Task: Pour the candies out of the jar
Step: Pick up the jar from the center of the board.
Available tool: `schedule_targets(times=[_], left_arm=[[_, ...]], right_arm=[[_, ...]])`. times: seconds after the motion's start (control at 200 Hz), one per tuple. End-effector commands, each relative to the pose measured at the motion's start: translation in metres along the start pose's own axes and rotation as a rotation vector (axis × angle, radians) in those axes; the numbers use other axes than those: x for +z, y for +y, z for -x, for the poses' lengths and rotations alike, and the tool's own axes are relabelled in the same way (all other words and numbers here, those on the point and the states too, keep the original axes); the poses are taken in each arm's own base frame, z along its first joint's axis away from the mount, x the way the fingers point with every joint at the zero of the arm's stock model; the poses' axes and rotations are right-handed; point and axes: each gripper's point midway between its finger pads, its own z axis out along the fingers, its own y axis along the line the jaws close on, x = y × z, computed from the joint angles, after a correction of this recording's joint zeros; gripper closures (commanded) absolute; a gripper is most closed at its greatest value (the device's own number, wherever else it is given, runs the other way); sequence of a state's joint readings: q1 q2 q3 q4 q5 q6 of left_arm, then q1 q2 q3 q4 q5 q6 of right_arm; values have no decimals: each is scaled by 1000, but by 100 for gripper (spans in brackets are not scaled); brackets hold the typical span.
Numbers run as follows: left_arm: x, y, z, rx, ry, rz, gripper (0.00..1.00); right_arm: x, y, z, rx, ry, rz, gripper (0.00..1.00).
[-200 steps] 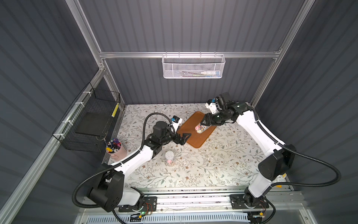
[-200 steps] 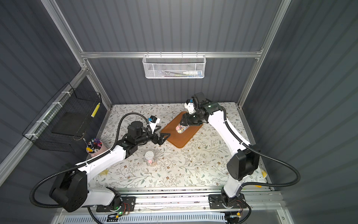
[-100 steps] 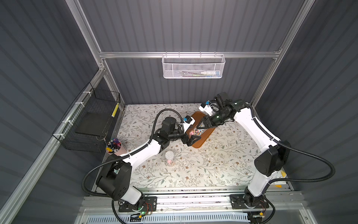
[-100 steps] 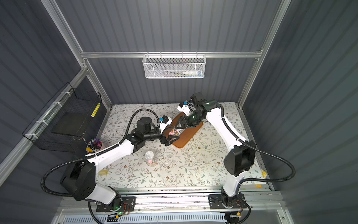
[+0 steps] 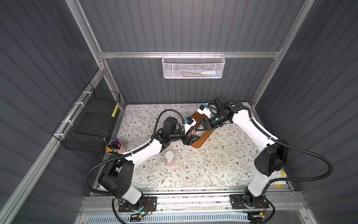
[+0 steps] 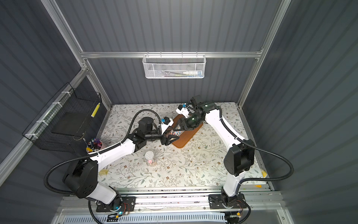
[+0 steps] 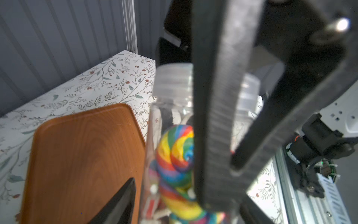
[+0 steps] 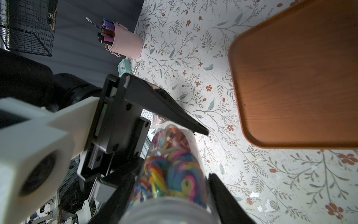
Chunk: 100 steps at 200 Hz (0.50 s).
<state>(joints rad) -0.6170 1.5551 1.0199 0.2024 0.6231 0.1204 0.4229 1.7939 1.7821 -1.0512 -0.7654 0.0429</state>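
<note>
Right tool [image 5: 199, 129] clamped on the jar [image 7: 170, 110] near its cap [image 7: 172, 81]; left tool [image 5: 197, 138] closing on the base end | jar aloft near the tray [image 7: 87, 155]; candies [image 8: 174, 174] inside | step: two-armed hold forming, cap on | next: probably unscrew cap; tip over tray

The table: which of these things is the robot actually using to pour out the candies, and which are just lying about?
For the job:
- jar, gripped by the right tool, with the left tool closing on it
- candies inside it
- wooden tray, probably where they land

Lying about:
- pink cup of pens
- second jar
- white mesh basket
- black wire basket
</note>
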Motion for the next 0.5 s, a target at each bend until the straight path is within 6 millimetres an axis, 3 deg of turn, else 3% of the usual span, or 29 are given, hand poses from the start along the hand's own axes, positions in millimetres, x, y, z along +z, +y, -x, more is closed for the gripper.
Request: schedule_targets(times=[0.0, 0.16, 0.3, 0.495], left_arm=[[4, -3, 1, -7, 12, -25, 38], [4, 1, 1, -13, 9, -2, 57], [4, 3, 3, -13, 7, 11, 61], [4, 7, 0, -35, 10, 35, 72]], right_arm=[[-6, 12, -1, -16, -14, 40, 56], [-3, 6, -1, -9, -14, 20, 55], [0, 3, 0, -1, -17, 20, 54], [-3, 4, 9, 12, -77, 16, 24]])
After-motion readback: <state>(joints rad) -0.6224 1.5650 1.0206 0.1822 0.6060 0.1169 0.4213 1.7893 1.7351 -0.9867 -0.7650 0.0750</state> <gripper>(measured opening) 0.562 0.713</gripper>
